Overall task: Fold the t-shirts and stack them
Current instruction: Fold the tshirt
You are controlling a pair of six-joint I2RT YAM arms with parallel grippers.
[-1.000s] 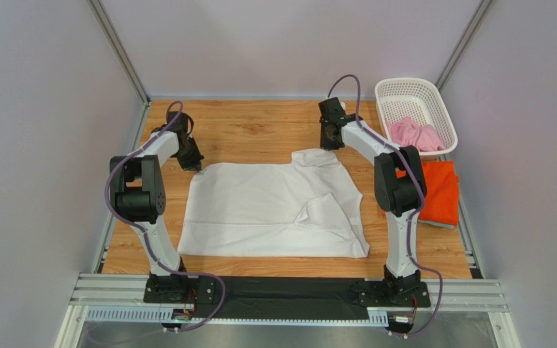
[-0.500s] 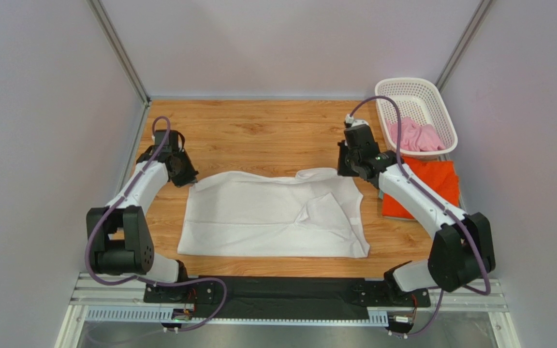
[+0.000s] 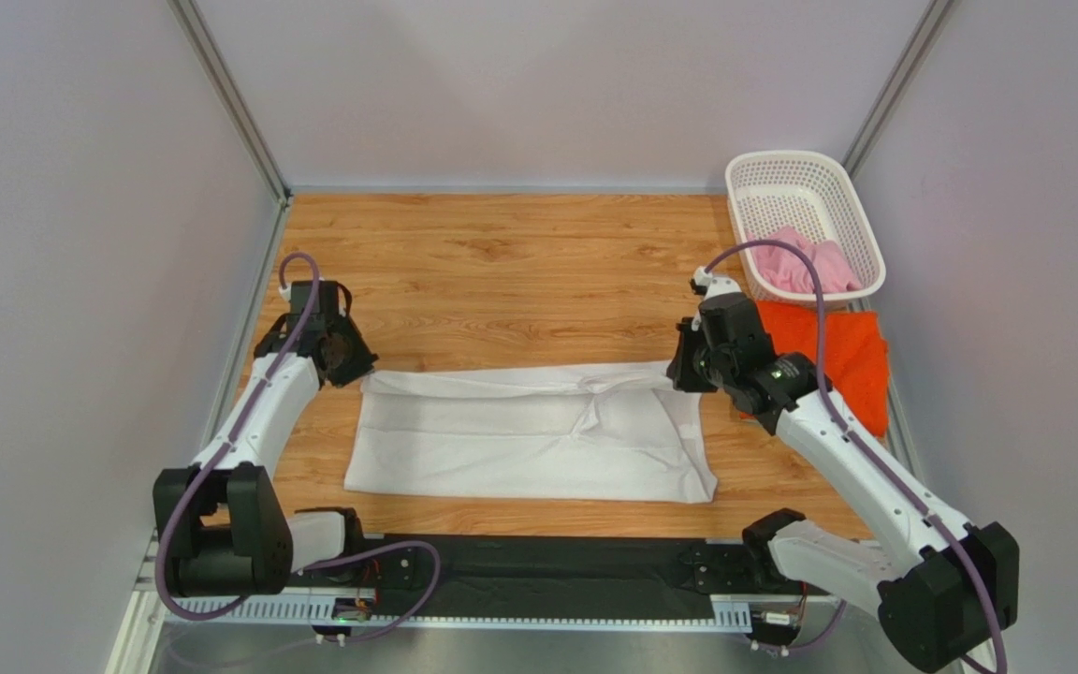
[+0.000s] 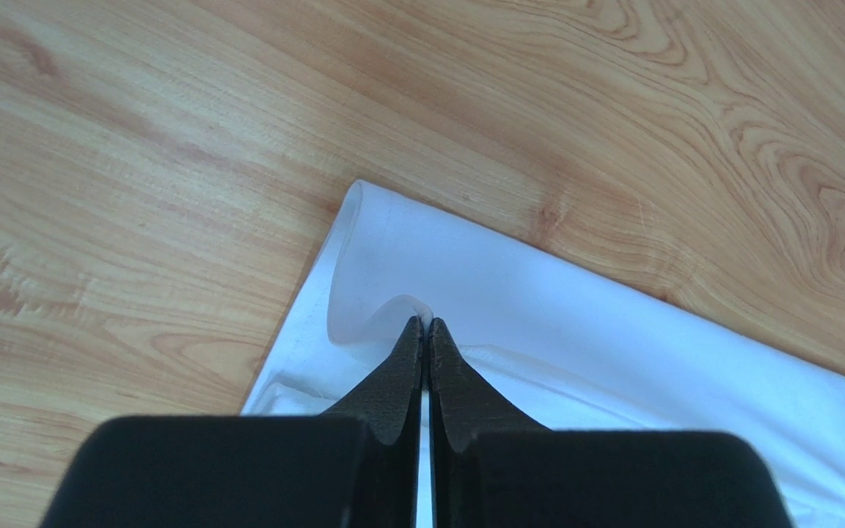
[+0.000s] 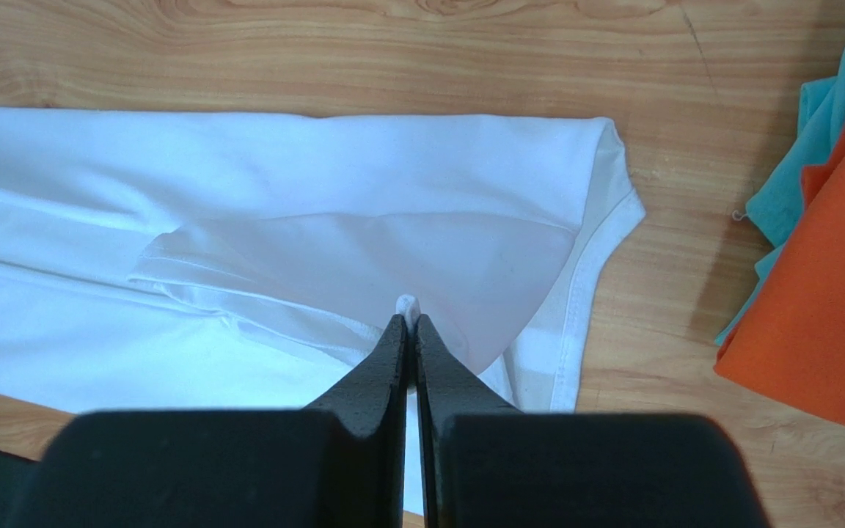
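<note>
Soft, smooth matt cloth — white t-shirt point(image 3: 531, 438); orange t-shirt point(image 3: 854, 358) at three o'clock likewise. Grained wood, faint sheen — table point(image 3: 531, 267). White plastic lattice: basket point(image 3: 840, 197), two o'clock.

A light wooden table point(image 3: 531, 267) fills the middle of the overhead view. A white t-shirt point(image 3: 503, 443) lies across its lower centre as a wide band, doubled over along its upper edge. At the right edge of the table lies a folded orange t-shirt point(image 3: 854, 358). The right wrist view shows a teal cloth point(image 5: 777, 204) beneath it. A white lattice basket point(image 3: 784, 190) sits at the table's upper right corner, just above the orange t-shirt.
</note>
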